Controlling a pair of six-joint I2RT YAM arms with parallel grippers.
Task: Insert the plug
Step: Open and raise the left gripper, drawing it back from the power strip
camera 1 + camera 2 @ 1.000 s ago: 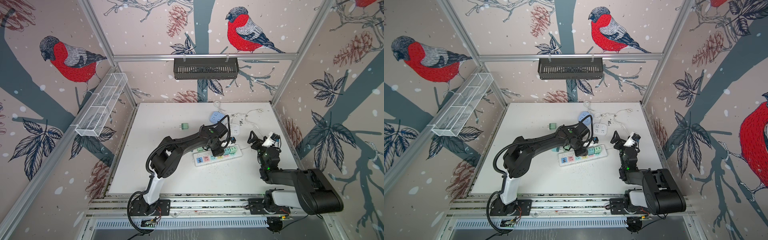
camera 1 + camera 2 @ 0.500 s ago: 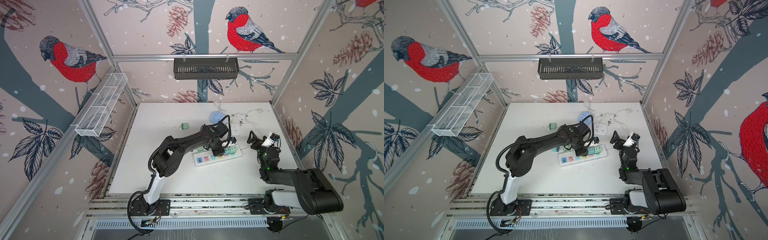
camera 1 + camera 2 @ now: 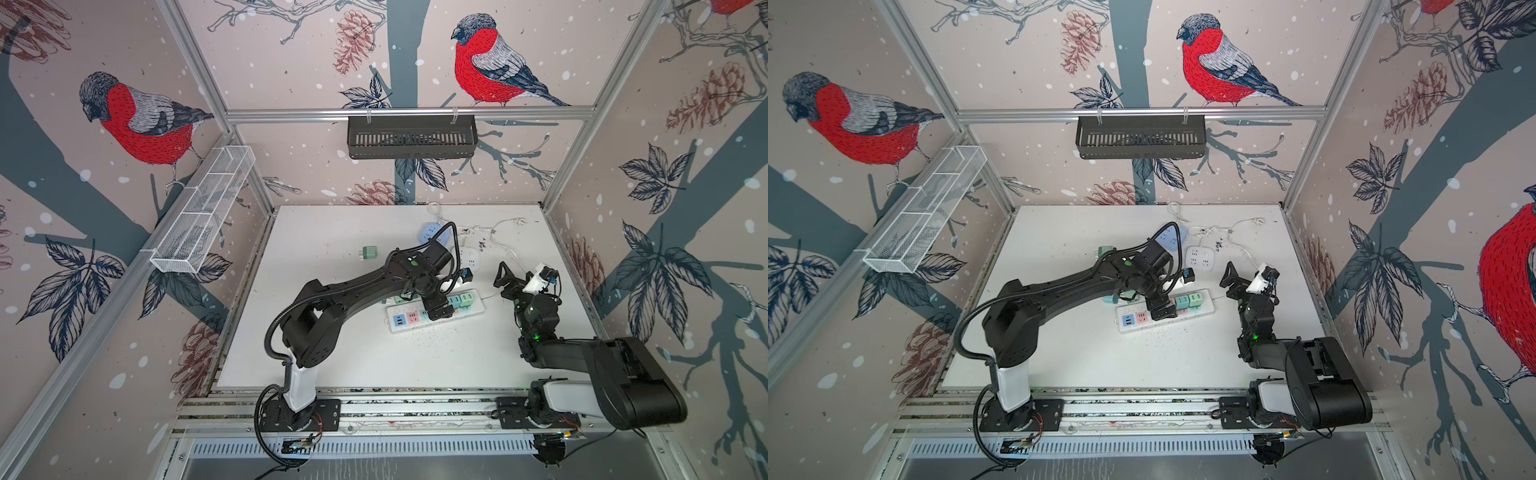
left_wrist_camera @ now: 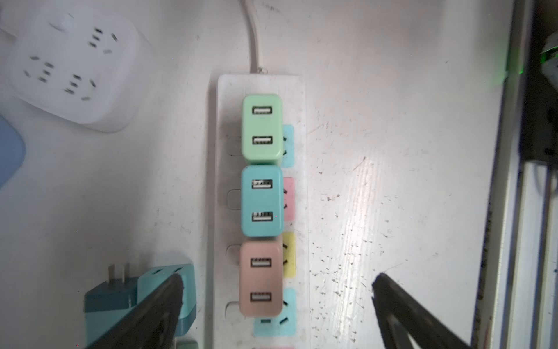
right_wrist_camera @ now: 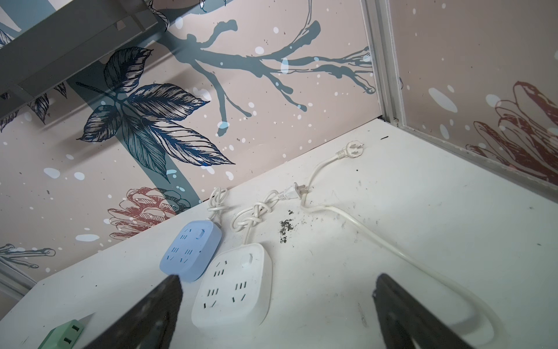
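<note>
A white power strip (image 4: 297, 99) lies on the table and shows in both top views (image 3: 478, 308) (image 3: 1209, 309). In the left wrist view three USB plugs stand in it in a row: a green plug (image 4: 261, 130), a teal plug (image 4: 262, 205) and a pink plug (image 4: 261, 279). My left gripper (image 4: 276, 290) hangs open above the pink plug, its fingers well clear of it on both sides. From above, the left gripper (image 3: 436, 309) covers that plug. My right gripper (image 3: 513, 281) is raised to the right of the strip, open and holding nothing (image 5: 277, 287).
Loose teal plugs (image 4: 163, 276) lie beside the strip, partly behind a left finger. A green plug (image 3: 368, 252) lies further back on the left. A blue socket block (image 5: 190, 250), a white socket block (image 5: 232, 290) and white cords (image 5: 392, 247) lie at the back.
The left gripper's jaws have spread apart above the strip, leaving the pink plug standing in it. The right arm has hardly moved.
</note>
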